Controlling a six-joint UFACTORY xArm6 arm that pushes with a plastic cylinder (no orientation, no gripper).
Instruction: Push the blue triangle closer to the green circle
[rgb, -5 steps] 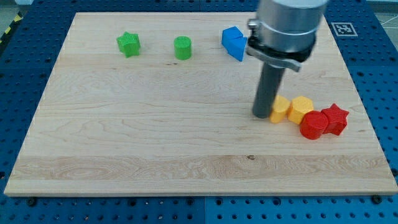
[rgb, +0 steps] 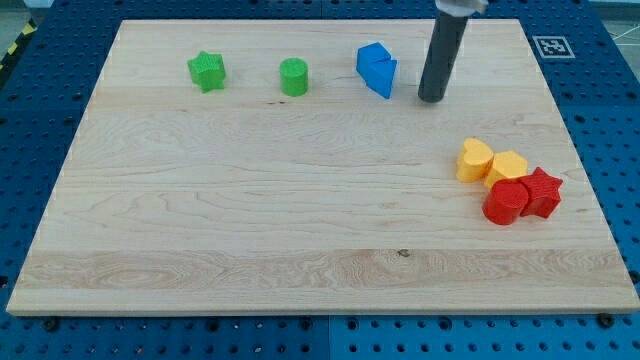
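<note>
wooden board (rgb: 250, 230): my tip (rgb: 432, 99) just right of blue triangle (rgb: 376, 69), touching nothing; no fingers.

Worktop (rgb: 250, 220) pale wood, matt, visible grain (one dark knot). Blue triangle (rgb: 376, 69) and green circle (rgb: 294, 76) look matt plastic. Rod dark, smooth.

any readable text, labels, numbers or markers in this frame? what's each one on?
No words, brands or numbers can be read.
One sign only: a black-and-white square fiducial marker, on the blue pegboard off the wooden board's top right corner; a pattern, no letters.
Yellow-black hazard stripe at the view's top left: no text.
The blocks, board and my tip carry no markings.
</note>
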